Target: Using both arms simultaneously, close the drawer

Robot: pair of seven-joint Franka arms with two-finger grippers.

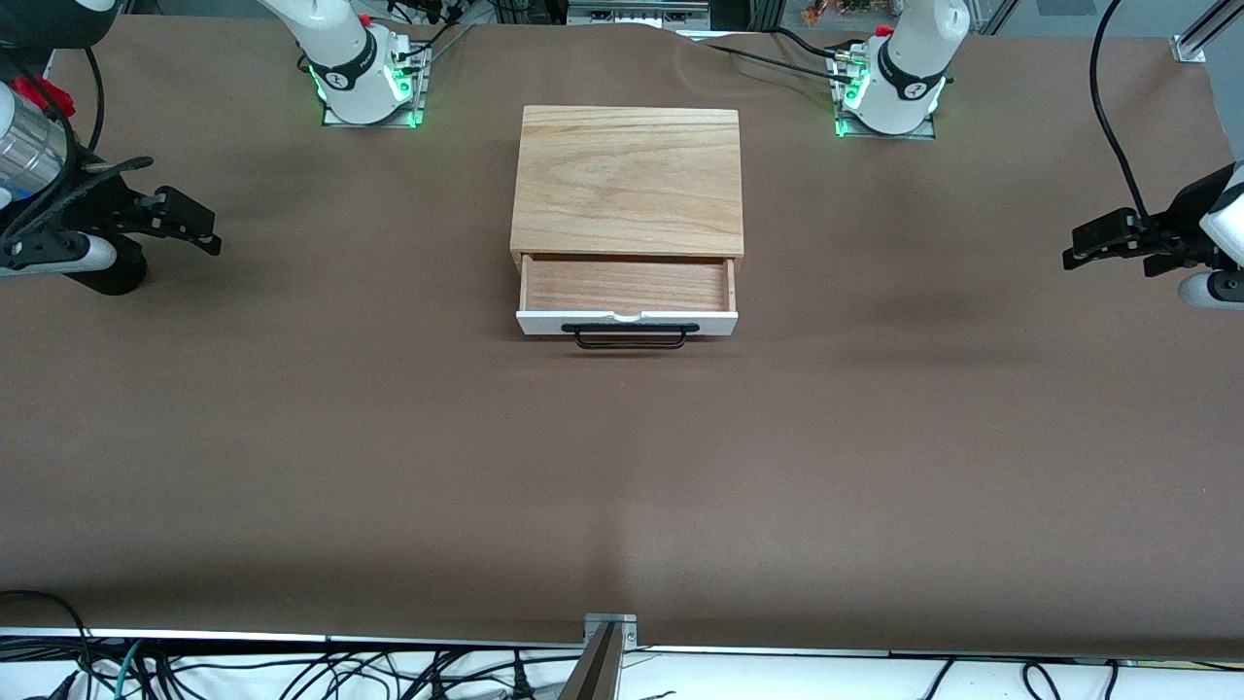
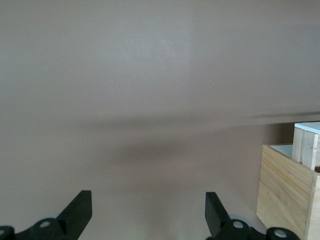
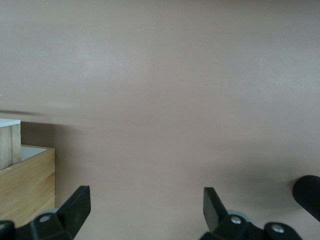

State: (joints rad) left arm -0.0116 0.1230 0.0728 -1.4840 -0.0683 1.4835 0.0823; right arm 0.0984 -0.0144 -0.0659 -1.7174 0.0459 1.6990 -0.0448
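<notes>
Drawer (image 1: 627,292) pulled out; left gripper (image 1: 1079,248) & right gripper (image 1: 206,233) agape over table ends.

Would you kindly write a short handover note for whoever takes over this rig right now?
Left gripper: open, empty, over bare table at the left arm's end.
Right gripper: open, empty, over bare table at the right arm's end.
Drawer: pulled partly out of the wooden box mid-table, nothing visible inside, handle facing the front camera.
Done: nothing; neither gripper touches the drawer.
Left: bring both grippers to the white front and push it in together.
</notes>
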